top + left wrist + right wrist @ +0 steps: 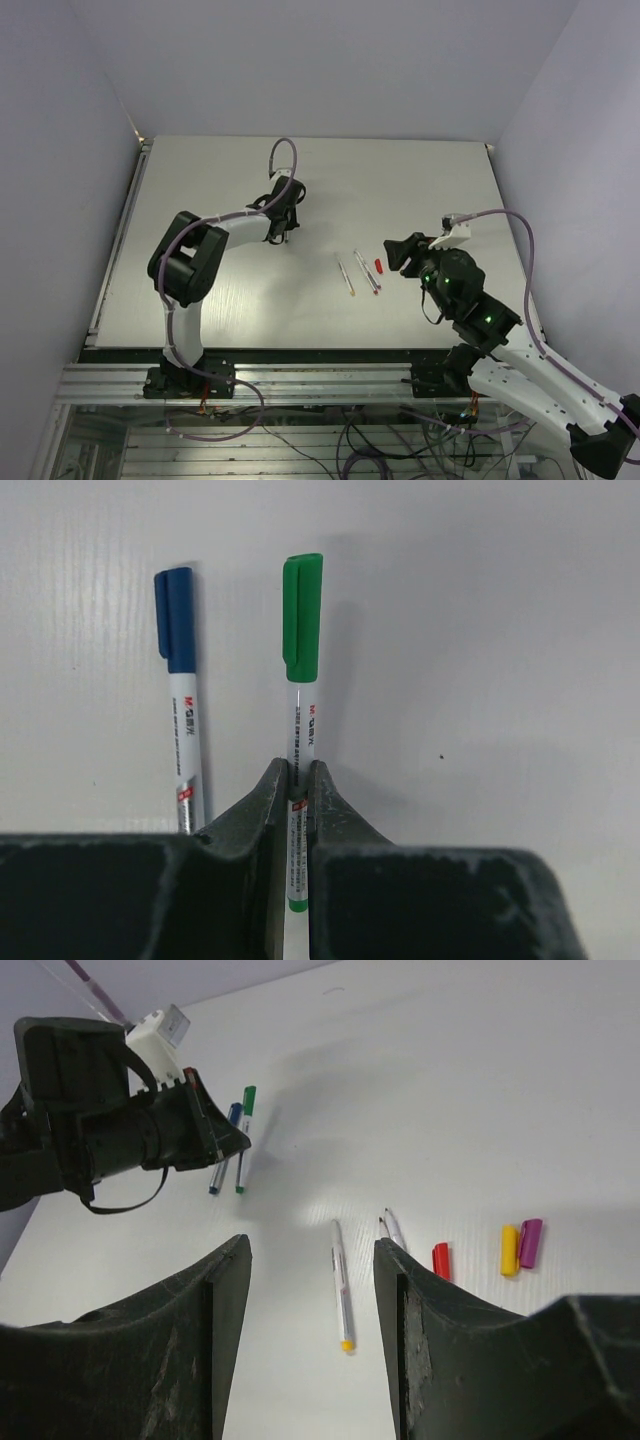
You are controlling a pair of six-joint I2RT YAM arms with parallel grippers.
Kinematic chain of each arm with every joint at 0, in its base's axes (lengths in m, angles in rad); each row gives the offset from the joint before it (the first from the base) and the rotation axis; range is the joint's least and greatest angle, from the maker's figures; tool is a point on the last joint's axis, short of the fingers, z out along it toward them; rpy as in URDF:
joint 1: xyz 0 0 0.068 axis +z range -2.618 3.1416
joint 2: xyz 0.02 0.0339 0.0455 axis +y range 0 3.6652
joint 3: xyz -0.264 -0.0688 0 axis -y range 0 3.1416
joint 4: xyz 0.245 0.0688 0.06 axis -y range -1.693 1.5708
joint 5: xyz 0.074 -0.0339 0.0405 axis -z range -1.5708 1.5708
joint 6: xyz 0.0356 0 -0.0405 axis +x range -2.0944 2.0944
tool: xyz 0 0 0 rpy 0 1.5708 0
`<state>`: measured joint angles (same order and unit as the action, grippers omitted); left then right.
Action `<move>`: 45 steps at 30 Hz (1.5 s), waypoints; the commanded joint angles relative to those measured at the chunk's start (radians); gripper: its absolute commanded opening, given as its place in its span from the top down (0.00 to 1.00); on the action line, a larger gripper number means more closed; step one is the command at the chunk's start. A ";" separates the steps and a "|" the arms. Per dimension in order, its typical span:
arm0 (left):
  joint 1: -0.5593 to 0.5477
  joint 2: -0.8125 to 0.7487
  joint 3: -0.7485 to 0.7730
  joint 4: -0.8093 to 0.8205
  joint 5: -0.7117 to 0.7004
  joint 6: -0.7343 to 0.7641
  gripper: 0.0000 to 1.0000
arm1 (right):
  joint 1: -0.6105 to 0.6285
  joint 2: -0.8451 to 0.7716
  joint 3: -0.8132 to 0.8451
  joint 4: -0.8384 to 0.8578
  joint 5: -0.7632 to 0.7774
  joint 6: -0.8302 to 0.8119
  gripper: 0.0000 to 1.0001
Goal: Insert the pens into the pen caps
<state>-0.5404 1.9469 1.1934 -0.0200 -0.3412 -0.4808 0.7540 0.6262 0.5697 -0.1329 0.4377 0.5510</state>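
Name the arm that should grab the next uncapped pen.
Right. The right gripper, jaws open and holding nothing, hangs right beside the uncapped pens and the red cap. The left gripper is shut on the green pen, well away from them.

From the left wrist camera I lose the lower end of the blue-capped pen [186,720] behind the left gripper [297,780], and the print on it and on the green-capped pen [301,710] is too small to read. On the overhead feed the right gripper [392,252] covers the yellow cap [510,1250] and the magenta cap [530,1242]. In the right wrist view I get two pens [390,1228] only as tips, the rest lost behind one of the fingers [420,1340].
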 commanded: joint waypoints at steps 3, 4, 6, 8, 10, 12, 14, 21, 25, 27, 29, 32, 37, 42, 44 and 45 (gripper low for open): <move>0.028 0.055 0.086 -0.058 -0.023 0.025 0.93 | 0.004 -0.005 -0.034 0.009 0.004 0.042 0.48; 0.031 0.066 0.094 -0.065 -0.021 0.029 0.93 | 0.005 -0.004 -0.040 0.014 -0.001 0.049 0.49; 0.034 0.086 0.112 -0.074 -0.021 0.032 0.92 | 0.005 -0.001 -0.048 0.022 -0.006 0.054 0.49; 0.037 0.099 0.124 -0.088 -0.026 0.027 0.88 | 0.004 0.006 -0.050 0.023 -0.008 0.058 0.49; 0.037 0.105 0.128 -0.095 -0.032 0.021 0.82 | 0.004 0.012 -0.051 0.023 -0.009 0.060 0.49; 0.040 0.106 0.130 -0.102 -0.033 0.014 0.78 | 0.004 0.016 -0.054 0.027 -0.015 0.060 0.49; 0.040 0.107 0.132 -0.106 -0.034 0.009 0.75 | 0.004 0.018 -0.059 0.035 -0.017 0.060 0.49; 0.040 0.097 0.149 -0.118 -0.033 0.004 0.62 | 0.004 0.027 -0.067 0.050 -0.015 0.055 0.49; 0.040 0.085 0.160 -0.126 -0.029 0.008 0.61 | 0.005 0.036 -0.064 0.060 -0.012 0.044 0.49; 0.041 0.072 0.162 -0.125 -0.025 0.006 0.61 | 0.003 0.042 -0.061 0.064 -0.010 0.035 0.49; 0.040 0.061 0.169 -0.130 -0.025 0.005 0.61 | 0.004 0.050 -0.057 0.070 -0.002 0.023 0.49; 0.040 0.043 0.183 -0.143 -0.032 0.011 0.61 | 0.004 0.062 -0.050 0.072 0.023 0.010 0.49; 0.041 0.002 0.174 -0.158 -0.023 0.008 0.60 | 0.002 0.075 -0.048 0.075 0.107 0.001 0.45; 0.027 -0.075 0.105 -0.130 0.035 -0.015 0.60 | -0.030 0.120 -0.011 0.018 0.205 0.010 0.39; 0.002 -0.109 0.079 -0.134 0.034 -0.016 0.60 | -0.065 0.138 -0.002 0.006 0.203 0.009 0.37; -0.014 -0.122 0.069 -0.141 0.027 -0.017 0.60 | -0.086 0.146 -0.002 0.004 0.192 0.005 0.37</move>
<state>-0.5163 1.9034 1.3022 -0.1638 -0.3347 -0.4839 0.7216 0.7517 0.5308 -0.0982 0.5735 0.5636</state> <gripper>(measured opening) 0.395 0.622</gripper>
